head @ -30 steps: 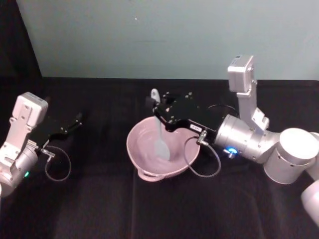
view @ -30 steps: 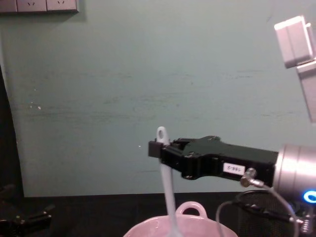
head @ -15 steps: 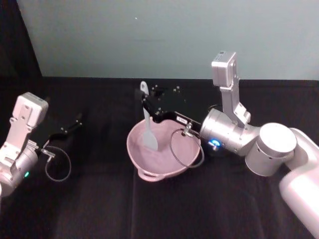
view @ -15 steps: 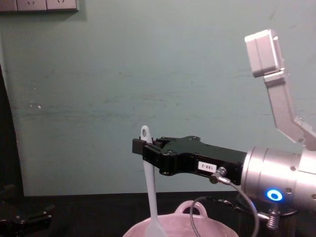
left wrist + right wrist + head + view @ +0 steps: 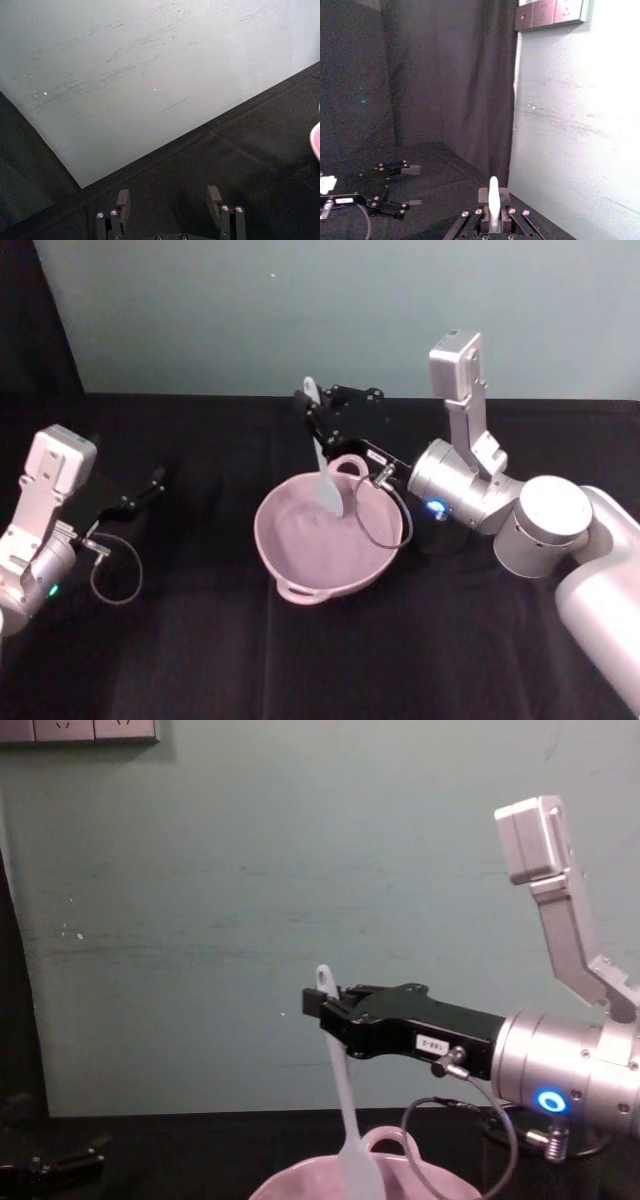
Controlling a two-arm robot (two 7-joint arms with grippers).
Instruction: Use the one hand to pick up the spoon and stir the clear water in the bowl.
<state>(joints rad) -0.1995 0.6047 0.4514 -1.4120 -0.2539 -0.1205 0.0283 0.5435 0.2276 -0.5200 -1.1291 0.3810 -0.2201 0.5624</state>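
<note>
**Right end effector** (image 5: 311,408). Location: above the far rim of the bowl (image 5: 268,532), reaching in from the right. State: closed on the spoon (image 5: 320,455), gripping the upper handle just below the holed tip. In the right wrist view the tip stands up out of the grip. Pose: the end effector is close to level in the chest view and points left and slightly away. The silver wrist is behind it on the right, its blue ring lit.

**Spoon.** Long axis: near upright and slightly tilted, tip high, head lower and a little to the right and nearer. The head hangs within the far half of the bowl, just beside the far loop handle. The pictures do not show whether it touches the water.

**Bowl.** Location: middle of the bench (image 5: 200,660), resting flat. Its centre lies below the grip and somewhat nearer the robot.

**Governing relation.** The water lies downward and nearer from the gripped handle. Stirring likely calls for lowering a little, drawing the head in toward the centre, then circling with the spoon kept near upright. Risk, as judged: the head is close to the far wall and could knock it.

**Left end effector** (image 5: 169,200). Location: far left over the bench, well apart from the bowl. State: spread apart, holding nothing, idle. The right arm is the nearer one.
</note>
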